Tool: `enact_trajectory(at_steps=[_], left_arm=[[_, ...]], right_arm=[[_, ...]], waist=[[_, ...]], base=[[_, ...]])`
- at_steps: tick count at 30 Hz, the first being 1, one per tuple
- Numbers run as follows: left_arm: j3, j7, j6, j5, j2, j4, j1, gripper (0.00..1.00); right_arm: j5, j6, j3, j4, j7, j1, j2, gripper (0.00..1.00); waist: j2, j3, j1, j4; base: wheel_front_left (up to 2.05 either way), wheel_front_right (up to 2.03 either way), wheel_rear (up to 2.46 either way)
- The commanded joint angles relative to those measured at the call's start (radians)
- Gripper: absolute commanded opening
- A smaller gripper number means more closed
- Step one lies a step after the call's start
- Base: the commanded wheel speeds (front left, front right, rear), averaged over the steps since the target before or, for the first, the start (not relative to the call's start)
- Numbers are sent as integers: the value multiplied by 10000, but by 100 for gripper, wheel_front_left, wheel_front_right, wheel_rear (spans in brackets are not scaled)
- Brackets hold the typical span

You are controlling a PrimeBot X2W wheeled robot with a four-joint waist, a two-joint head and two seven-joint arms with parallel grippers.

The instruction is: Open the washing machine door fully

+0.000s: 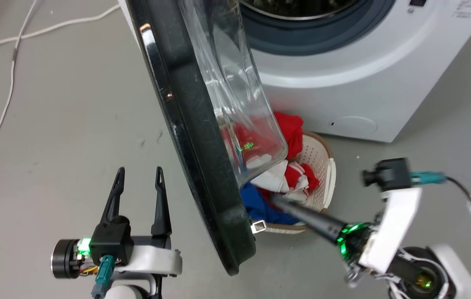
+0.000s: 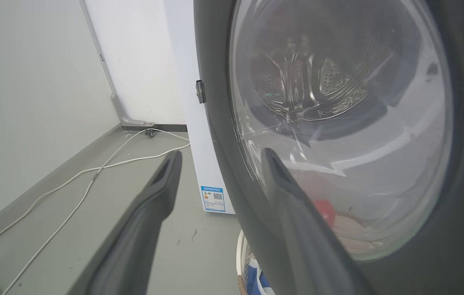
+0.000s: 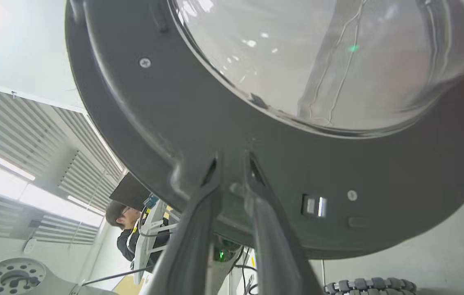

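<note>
Left end effector (image 1: 139,171): released, lower left, beside washing machine door (image 1: 196,145) outer edge; bare floor (image 1: 60,124) leftward. Right end effector (image 3: 232,166): narrowed at door's inner rim; grasp cannot be told.

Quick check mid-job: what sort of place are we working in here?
Probably a lab or test room staged as a laundry corner: a washing machine and laundry basket on bare grey floor, loose white cables, and a person beside equipment.
</note>
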Motion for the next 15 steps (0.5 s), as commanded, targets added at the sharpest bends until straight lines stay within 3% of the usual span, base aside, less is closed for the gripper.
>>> enact_trajectory(at_steps=[1, 2, 7, 12, 15], left_arm=[[41, -26, -32, 49, -1, 25, 147, 100], [96, -28, -42, 78, 1, 34, 215, 100], [302, -26, -143, 170, 3, 20, 567, 100], [503, -26, -226, 225, 31, -20, 851, 100], [600, -26, -253, 265, 35, -29, 1006, 100]], right_arm=[[-150, 29, -139, -95, -241, 162, -38, 78], [-260, 29, -310, -177, -558, 170, -41, 100], [-1261, 29, -1106, -612, -2524, 365, -117, 100], [-3017, 29, -1466, -521, -5180, 581, -378, 100], [-4747, 27, -1653, -143, -6986, 645, -879, 100]], waist=[[0, -264, 1, -133], [0, -393, 1, -192], [0, -887, 1, -411], [0, -1260, 1, -588], [0, -1465, 1, -708]], base=[[0, 0, 0], [0, 0, 0], [0, 0, 0], [0, 0, 0], [0, 0, 0]])
